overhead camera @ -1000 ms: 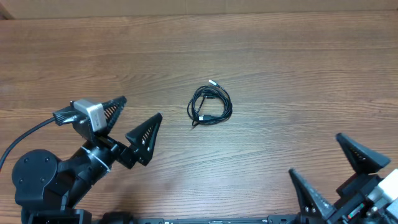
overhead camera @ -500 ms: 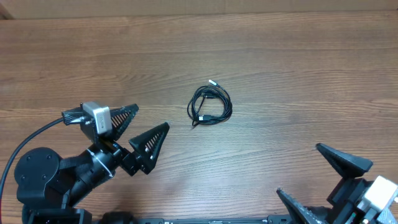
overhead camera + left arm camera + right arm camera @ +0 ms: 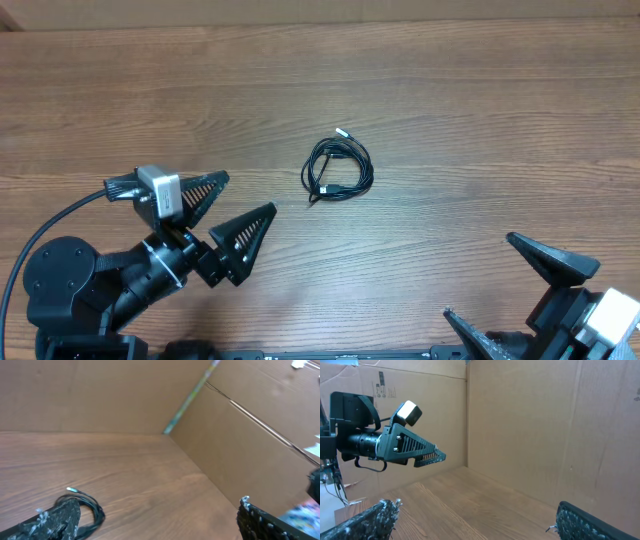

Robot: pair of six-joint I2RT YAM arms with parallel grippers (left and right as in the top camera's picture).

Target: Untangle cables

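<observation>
Left gripper (image 3: pixel 249 193) is swinging right toward the cables (image 3: pixel 338 170), jaws wide open and empty. Right gripper (image 3: pixel 478 276) is pulling back to the near edge, also open and empty. Cables are lying untouched in one tangled coil mid wooden table (image 3: pixel 480 100). Likely the left arm is going in first.

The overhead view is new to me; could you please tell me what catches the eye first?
The cables, a small black tangle with one silvery tip, lie alone near the middle of the wooden table. The left gripper, open, sits at lower left pointing toward them without touching; the right gripper, open too, is at the lower right edge.
</observation>
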